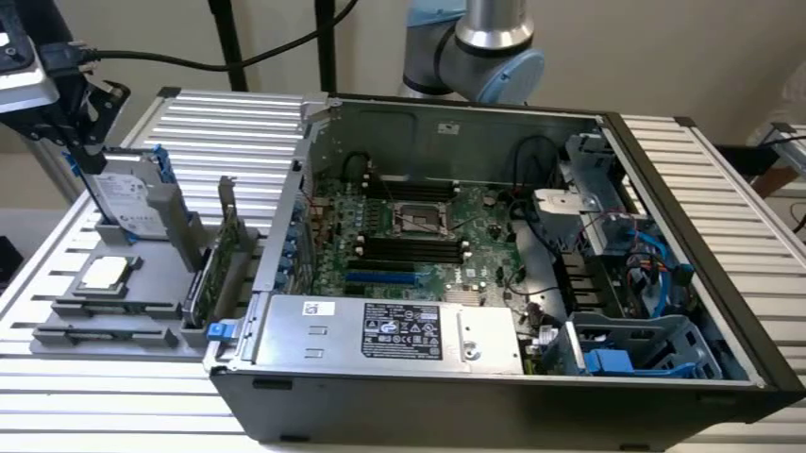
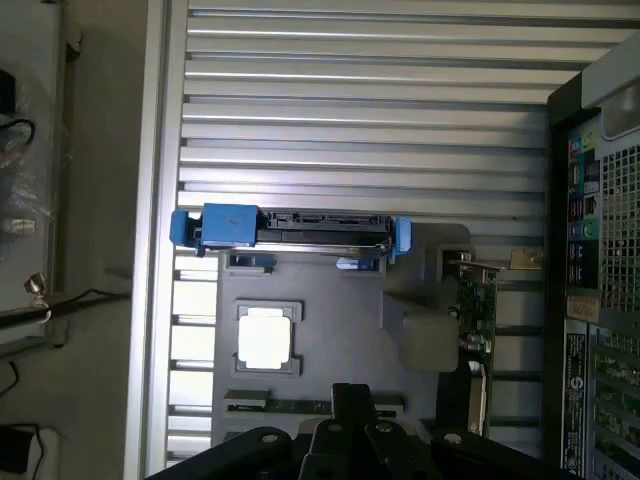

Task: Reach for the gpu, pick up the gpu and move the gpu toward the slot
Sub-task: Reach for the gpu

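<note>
The gpu (image 1: 225, 250) (image 2: 480, 310) stands on edge in the grey holder (image 1: 154, 269) (image 2: 330, 340), just beside the open case (image 1: 504, 406) on the slatted worktop (image 1: 214, 123). The tool (image 1: 86, 151) (image 2: 350, 405) hangs above the holder's far end, by the hard drive (image 1: 126, 198) (image 2: 295, 228), apart from the gpu and carrying nothing. Whether the tool is set wide or narrow, I cannot tell.
</note>
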Motion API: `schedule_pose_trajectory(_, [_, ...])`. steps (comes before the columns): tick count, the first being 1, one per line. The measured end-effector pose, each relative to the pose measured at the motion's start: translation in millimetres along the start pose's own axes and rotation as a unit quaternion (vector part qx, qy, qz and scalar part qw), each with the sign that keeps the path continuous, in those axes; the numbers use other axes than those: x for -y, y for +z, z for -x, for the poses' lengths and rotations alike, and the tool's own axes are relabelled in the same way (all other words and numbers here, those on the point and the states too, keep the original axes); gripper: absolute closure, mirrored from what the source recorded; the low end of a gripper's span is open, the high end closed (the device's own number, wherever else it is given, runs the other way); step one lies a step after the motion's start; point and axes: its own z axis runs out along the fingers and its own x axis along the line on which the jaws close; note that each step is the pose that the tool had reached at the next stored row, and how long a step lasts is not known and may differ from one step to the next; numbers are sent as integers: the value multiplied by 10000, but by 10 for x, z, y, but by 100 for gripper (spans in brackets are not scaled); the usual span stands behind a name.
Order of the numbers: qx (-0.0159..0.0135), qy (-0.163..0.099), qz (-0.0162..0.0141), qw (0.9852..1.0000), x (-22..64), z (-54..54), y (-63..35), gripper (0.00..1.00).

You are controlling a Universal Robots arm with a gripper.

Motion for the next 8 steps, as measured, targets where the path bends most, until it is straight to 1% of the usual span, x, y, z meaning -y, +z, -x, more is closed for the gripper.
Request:
schedule_pose_trajectory(2, [0, 0, -3, 10000, 0, 1, 0, 89])
schedule_pose_trajectory(3, [1, 0, -3, 10000, 1, 22, 0, 89])
schedule_pose_trajectory(8, [-6, 0, -3, 10000, 52, 247, -1, 89])
